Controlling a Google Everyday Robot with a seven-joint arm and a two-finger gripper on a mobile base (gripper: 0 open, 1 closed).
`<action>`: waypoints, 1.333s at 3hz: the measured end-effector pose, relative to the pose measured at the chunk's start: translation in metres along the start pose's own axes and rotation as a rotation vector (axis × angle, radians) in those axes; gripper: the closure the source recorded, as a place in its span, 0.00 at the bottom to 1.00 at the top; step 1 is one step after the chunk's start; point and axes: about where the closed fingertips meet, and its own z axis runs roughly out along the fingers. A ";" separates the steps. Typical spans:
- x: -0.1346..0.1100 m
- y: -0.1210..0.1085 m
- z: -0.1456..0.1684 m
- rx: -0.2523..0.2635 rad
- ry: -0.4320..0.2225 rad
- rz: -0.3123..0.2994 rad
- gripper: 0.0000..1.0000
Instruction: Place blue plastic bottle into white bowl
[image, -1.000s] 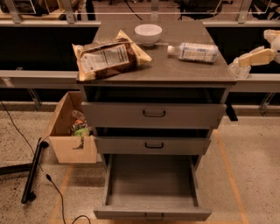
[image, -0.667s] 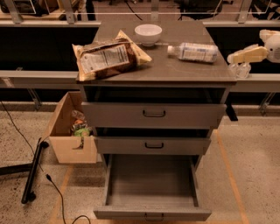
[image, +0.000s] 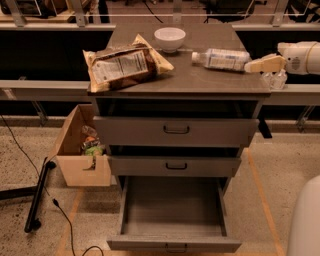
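Gripper (image: 255, 65) at right edge of counter (image: 200, 82), tan, pointing left, coming off the white arm (image: 300, 57) that enters from the right. Its tip is right at the base end of the blue plastic bottle (image: 222, 59); cannot tell if it touches. Open or closed: cannot tell from this angle.

Blue plastic bottle lies on its side on the counter, back right, white cap pointing left toward the white bowl (image: 169, 38). Bowl sits upright at back centre, near the cap but apart from it. Bottle is not in the bowl.

Brown snack bag (image: 125, 66) lies flat on the left part of the counter, label up, one corner close to the bowl. Two small clear bottles (image: 275, 80) stand just below the gripper, past the counter's right edge.

Counter has three drawers: upper two partly open, bottom drawer (image: 172, 212) pulled out. Cardboard box (image: 75, 162) with items inside on the floor to the left, black pole (image: 37, 195) and cable beside it.
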 end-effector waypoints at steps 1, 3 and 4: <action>0.008 -0.001 0.022 -0.030 -0.007 0.007 0.00; 0.016 0.008 0.056 -0.081 -0.024 -0.014 0.16; 0.016 0.016 0.064 -0.114 -0.037 -0.013 0.39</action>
